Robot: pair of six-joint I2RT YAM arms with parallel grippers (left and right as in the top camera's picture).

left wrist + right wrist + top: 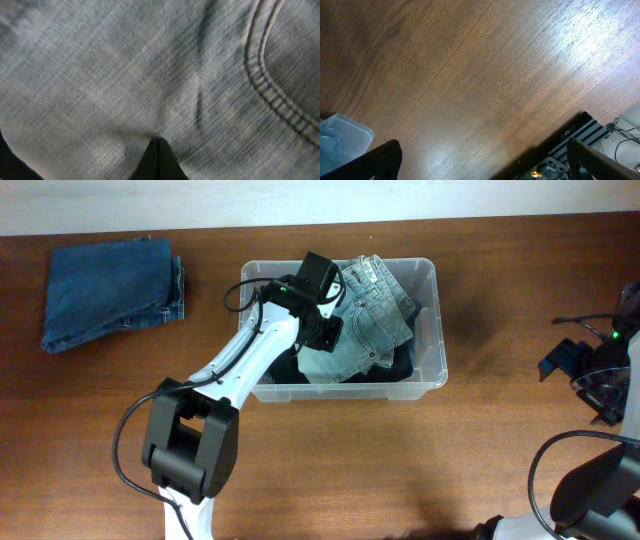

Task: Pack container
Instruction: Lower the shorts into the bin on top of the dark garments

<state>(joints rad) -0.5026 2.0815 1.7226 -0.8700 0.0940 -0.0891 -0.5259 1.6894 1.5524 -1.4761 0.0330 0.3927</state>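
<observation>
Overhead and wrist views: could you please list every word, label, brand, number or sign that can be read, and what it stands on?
None: no readable text in any view.
The large clear plastic storage bin, the pale blue jeans in it, the folded dark blue denim garment and the brown wooden table show no legible words, numbers or signs.

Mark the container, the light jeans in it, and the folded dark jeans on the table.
container (350,392), overhead, front wall.
light jeans (375,320), overhead, middle of the denim.
folded dark jeans (110,290), overhead, top of the stack.
</observation>
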